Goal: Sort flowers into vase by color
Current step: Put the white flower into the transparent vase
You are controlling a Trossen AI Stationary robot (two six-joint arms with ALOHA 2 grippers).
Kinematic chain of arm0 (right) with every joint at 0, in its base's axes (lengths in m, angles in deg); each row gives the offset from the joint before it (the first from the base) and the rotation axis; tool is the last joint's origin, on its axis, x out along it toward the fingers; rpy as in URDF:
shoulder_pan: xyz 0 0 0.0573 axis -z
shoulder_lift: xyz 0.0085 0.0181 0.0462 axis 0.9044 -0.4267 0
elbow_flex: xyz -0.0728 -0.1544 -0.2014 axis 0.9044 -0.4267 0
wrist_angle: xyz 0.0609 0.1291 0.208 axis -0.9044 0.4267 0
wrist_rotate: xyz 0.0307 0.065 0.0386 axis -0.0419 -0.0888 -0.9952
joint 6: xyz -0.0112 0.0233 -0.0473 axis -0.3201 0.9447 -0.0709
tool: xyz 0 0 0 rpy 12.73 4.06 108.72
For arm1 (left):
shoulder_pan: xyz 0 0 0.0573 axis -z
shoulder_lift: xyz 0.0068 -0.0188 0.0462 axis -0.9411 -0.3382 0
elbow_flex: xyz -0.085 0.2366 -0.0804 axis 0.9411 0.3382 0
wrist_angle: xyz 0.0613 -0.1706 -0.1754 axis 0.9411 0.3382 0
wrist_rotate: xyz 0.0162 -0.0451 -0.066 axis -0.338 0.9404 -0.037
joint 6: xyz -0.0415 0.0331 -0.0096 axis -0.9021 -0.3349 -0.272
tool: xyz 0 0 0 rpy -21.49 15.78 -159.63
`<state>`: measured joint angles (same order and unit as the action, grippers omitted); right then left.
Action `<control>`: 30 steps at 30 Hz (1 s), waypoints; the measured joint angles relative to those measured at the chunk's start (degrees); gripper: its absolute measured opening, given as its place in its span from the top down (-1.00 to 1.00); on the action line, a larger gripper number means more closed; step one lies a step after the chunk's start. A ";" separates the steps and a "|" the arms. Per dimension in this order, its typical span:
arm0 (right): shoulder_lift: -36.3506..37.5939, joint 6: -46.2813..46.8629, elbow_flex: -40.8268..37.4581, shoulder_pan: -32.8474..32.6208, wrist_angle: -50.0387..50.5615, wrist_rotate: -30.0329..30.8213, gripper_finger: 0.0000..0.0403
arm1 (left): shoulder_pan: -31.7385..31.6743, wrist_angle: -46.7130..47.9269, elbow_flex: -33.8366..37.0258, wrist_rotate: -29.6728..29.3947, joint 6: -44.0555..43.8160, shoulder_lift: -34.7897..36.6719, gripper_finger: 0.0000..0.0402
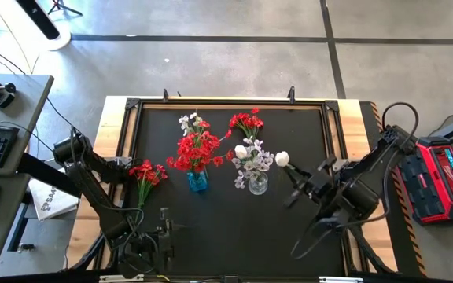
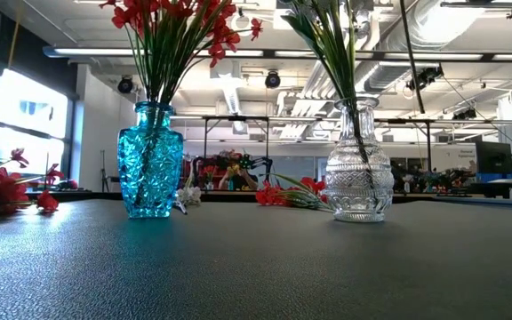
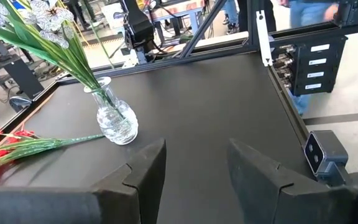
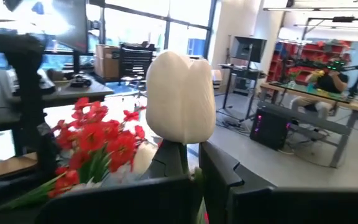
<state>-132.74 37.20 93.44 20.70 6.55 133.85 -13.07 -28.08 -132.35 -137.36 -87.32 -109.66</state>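
White tulip (image 4: 180, 96) sits clamped by its stem in my right claw (image 1: 296, 174), the bloom standing up just beside the clear vase (image 1: 257, 183), on its right side in the overhead view. That vase already carries the white sprigs (image 1: 252, 159); the blue vase (image 1: 197, 180) next to it carries red sprigs (image 1: 197, 149), with one pale sprig (image 1: 190, 122) lying on the worktop behind that vase.

My left claw (image 1: 162, 234) waits near the front edge of the worktop (image 1: 234, 236), fingers parted with nothing between them. One red bunch (image 1: 147, 172) lies flat at the left side of the worktop, another red bunch (image 1: 247, 123) lies behind the clear vase.

For this step I judge the tulip belongs with the whites. I want to raise it until the stem end is above the vase mouth, bring it over the neck from the right, and lower straight down. The neck is narrow and already crowded with green stems, so I would aim for a gap and go slowly. A sideways shove could tip the glass. I let go only once the stem is well inside.
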 joint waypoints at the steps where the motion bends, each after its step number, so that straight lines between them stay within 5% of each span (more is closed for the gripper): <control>1: 0.00 -0.03 0.39 0.64 0.03 -0.01 1.00 | 0.00 0.00 0.00 0.00 -0.01 0.00 0.22; 8: 0.00 -2.20 4.03 5.13 -0.93 -4.56 1.00 | 0.00 -0.02 0.00 0.00 -0.07 0.00 0.22; 21: -0.02 -26.62 4.20 10.31 -22.16 -13.69 1.00 | 0.00 -0.02 0.00 0.01 0.07 0.00 0.22; 30: -0.78 -26.52 3.00 11.49 -23.42 -15.34 1.00 | 0.00 0.02 0.00 0.01 0.04 0.00 0.22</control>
<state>-133.52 10.67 96.44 32.19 -16.87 118.51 -13.07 -28.06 -132.35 -137.35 -87.28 -109.66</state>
